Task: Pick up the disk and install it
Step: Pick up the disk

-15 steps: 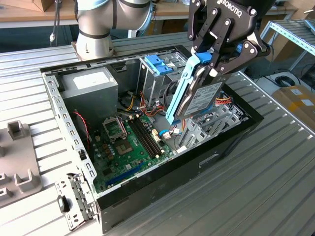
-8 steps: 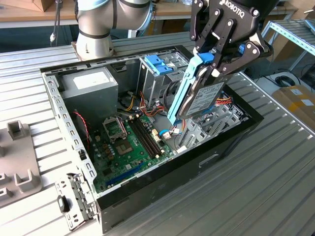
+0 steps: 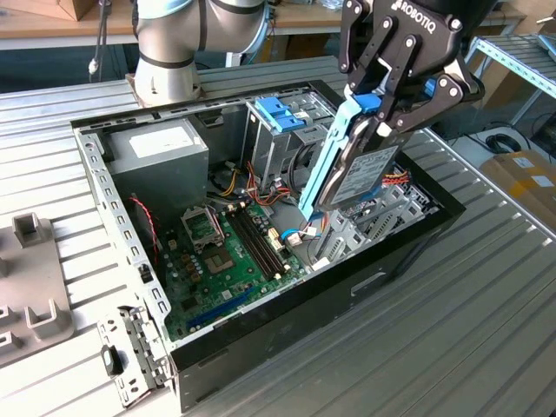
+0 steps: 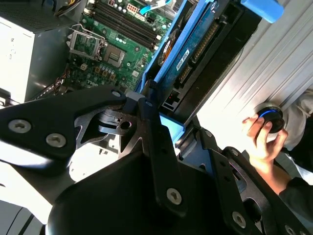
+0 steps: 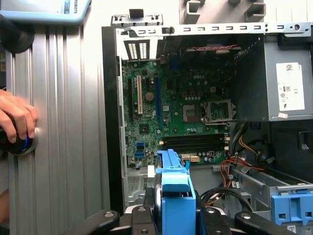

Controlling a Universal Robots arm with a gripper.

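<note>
Gripper [image 3: 388, 115] is closed on the disk [image 3: 365, 174], its fingers clamping the upper end across the blue frame. The disk is held clear of the table, on edge and steeply tilted. Its upper end is above the rim of the case [image 3: 287, 321] and its lower end is down inside. Whether that lower end touches anything cannot be determined.

Table [image 3: 452, 339]: ribbed metal, carrying the case, which lies open side up. Bare table runs along the case's long black wall and past the end where the disk hangs.

Power supply [image 3: 156, 143]: fills one corner of the case, at the end opposite the disk.

Motherboard [image 3: 228, 261]: covers the case floor between the power supply and the disk. There is open room above it up to the rim.

Disk position: its blue edge faces the motherboard and its labelled face is turned toward the case's long black wall.

Drive cage [image 3: 282, 117]: carries a blue latch and stands against the case wall on the arm-base side, just beside the disk. The clearance between them cannot be judged.

Cables [image 3: 282, 234]: loose inside the case, near the disk's lower end.

Hand [image 4: 261, 142]: in the second wrist view, rests on the table outside the case on a black knob [image 4: 271, 116] with a blue ring, well apart from the disk.
</note>
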